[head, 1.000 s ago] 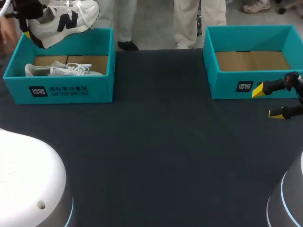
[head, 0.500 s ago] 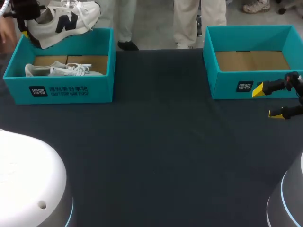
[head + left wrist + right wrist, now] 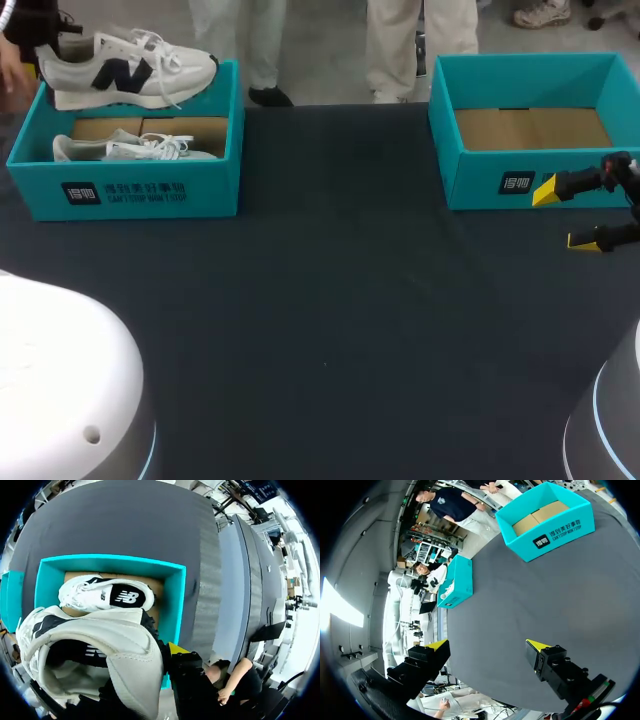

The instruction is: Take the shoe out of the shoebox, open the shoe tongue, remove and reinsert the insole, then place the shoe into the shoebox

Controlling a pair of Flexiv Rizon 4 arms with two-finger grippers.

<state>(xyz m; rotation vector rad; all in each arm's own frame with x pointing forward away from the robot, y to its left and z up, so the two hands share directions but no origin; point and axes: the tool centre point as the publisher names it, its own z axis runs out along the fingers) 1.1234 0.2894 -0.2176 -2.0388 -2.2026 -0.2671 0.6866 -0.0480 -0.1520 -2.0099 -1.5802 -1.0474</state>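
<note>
- The shoe point(image 3: 130, 72), a white low trainer with a dark side emblem, a thick pale sole and loose white laces, hung level in the air over the far rim of the left shoebox point(image 3: 140, 190), toe pointing toward the middle of the bench point(image 3: 330, 300).
- The left tool point(image 3: 47, 45) was clamped on the shoe's heel. In the left wrist view the padded collar and dark lining filled the space by the tool, and only one yellow tip point(image 3: 175, 647) showed, just beside the heel.
- The left shoebox was a shallow, straight-walled rectangle of teal card with a brown corrugated floor and dark print on its front wall. It sat at the bench's far left.
- A second shoe point(image 3: 125, 148) of the same white make lay on its side on that floor, against the box's left half, with its laces spilling toward the centre.
- The right shoebox point(image 3: 480, 175), of the same teal card and shape, stood at the far right, its brown floor showing.
- The right tool point(image 3: 566, 215) hovered just in front of that box near the bench's right edge, its black fingers spread wide apart and gripping nothing.
- The bench top was a dark, matte cloth-like sheet. A broad open stretch ran between the two boxes and across the near half.
</note>
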